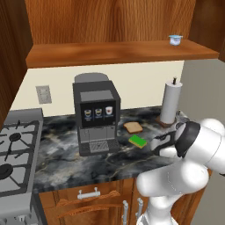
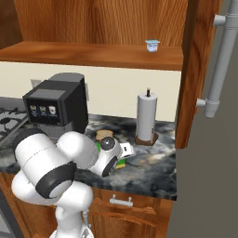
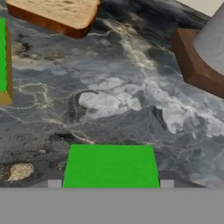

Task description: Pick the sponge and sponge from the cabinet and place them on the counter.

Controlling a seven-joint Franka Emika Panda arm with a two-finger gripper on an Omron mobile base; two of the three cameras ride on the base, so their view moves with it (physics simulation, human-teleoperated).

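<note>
One sponge [image 3: 111, 166], green on top, sits between my gripper [image 3: 110, 184] fingertips just above the counter [image 3: 113, 100]; the jaws are closed on its sides. From the right base it shows as a yellow-green edge [image 2: 122, 163] under the hand. The other sponge [image 1: 138, 141] lies flat on the counter [image 1: 66, 162], left of the gripper [image 1: 158, 143], and sits at the left edge of the hand view [image 3: 3, 61]. The cabinet shelf [image 1: 118, 52] runs above, with its door [image 2: 200, 69] swung open.
A bread slice [image 1: 132, 127] lies behind the sponge on the counter. A paper towel holder [image 1: 170, 103] stands at the back right and a coffee machine [image 1: 96, 114] to the left. A small white-and-blue cup [image 1: 175, 40] sits on the shelf. The stove [image 1: 15, 149] is at far left.
</note>
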